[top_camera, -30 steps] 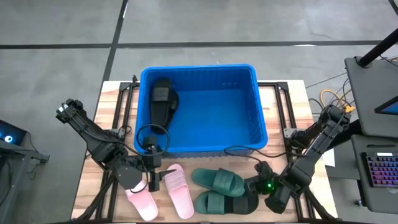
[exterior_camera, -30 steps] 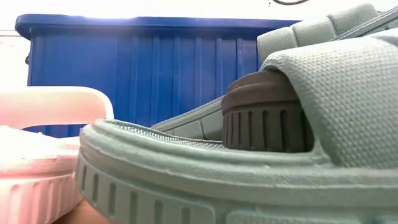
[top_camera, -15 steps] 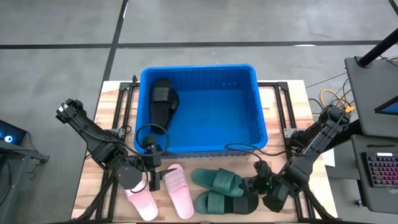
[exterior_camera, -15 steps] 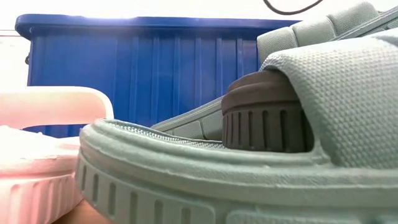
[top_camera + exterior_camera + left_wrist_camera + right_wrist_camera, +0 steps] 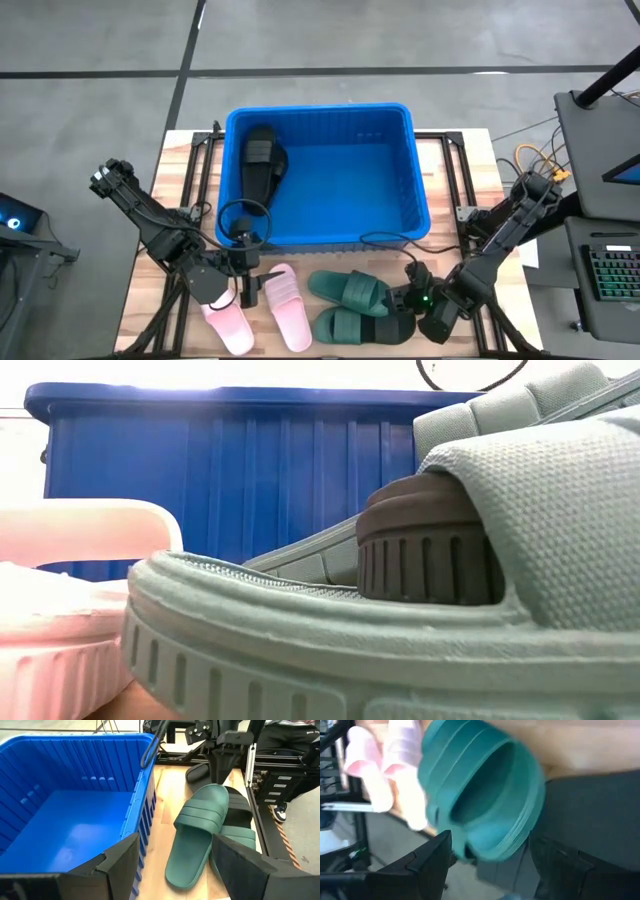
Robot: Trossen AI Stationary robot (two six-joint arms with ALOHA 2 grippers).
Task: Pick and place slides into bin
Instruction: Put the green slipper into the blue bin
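The blue bin (image 5: pixel 330 215) stands at the table's middle, with a black slide (image 5: pixel 262 165) lying in its left part. Two pink slides (image 5: pixel 285 308) and two dark green slides (image 5: pixel 350 292) lie on the table in front of the bin. A black slide (image 5: pixel 241 815) lies partly inside one of the green ones. My right gripper (image 5: pixel 402 300) is open at the right end of the green slides. In the right wrist view its fingers (image 5: pixel 427 865) stand either side of a green slide's end (image 5: pixel 480 805), and no touch shows. My left gripper (image 5: pixel 246 290) waits open, above the pink slides.
Black metal frames (image 5: pixel 200 160) flank the bin on both sides, and cables (image 5: pixel 385 240) trail along its front wall. A desk with a keyboard (image 5: pixel 610 275) stands beyond the table's right edge. In the low view the green slide (image 5: pixel 330 650) fills the foreground.
My right gripper has crept a little toward the table's left edge, closer over the right end of the green slides. The slides and the bin lie as before.
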